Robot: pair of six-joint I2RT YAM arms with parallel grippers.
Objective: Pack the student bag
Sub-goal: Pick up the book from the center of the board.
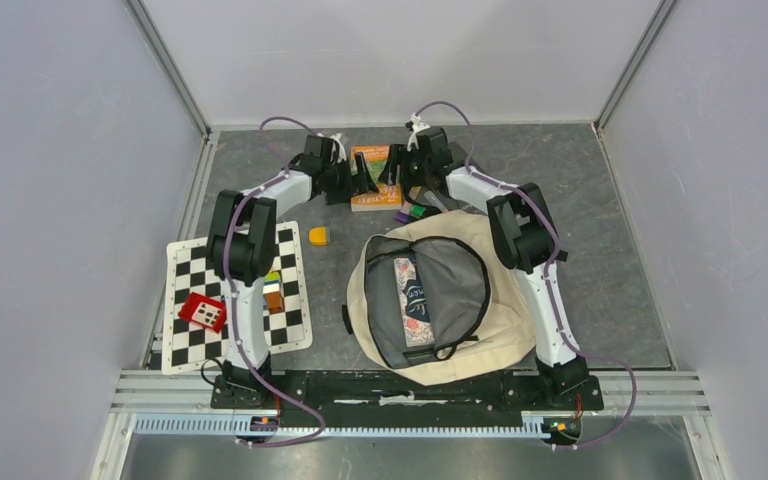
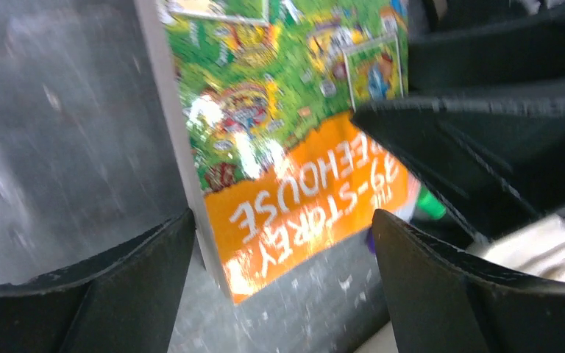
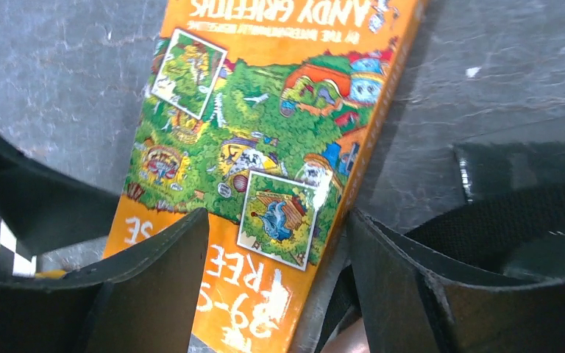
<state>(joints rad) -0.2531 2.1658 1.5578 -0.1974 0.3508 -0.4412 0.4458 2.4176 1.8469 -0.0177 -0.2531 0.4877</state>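
Observation:
The student bag [image 1: 500, 310], cream with black zippers, lies open between the arm bases, and its grey lining [image 1: 450, 285] holds a patterned flat item. Behind it an orange and green book [image 1: 373, 165] rests on the grey table. Both grippers are at this book. My left gripper [image 1: 361, 183] is open, and in the left wrist view the book's near corner [image 2: 287, 213] lies between its fingers [image 2: 125, 287]. My right gripper [image 3: 278, 217] stands open: one finger [image 3: 154, 287] hangs over the book's cover [image 3: 265, 132], the other sits at its spine edge.
A yellow block [image 1: 318, 236] lies left of the bag. A checkered mat [image 1: 190, 340] at the left carries a red piece [image 1: 203, 312] and coloured blocks [image 1: 274, 292]. Purple and green items [image 1: 410, 212] sit by the bag's top. A black strap [image 3: 515, 213] lies beside the right gripper.

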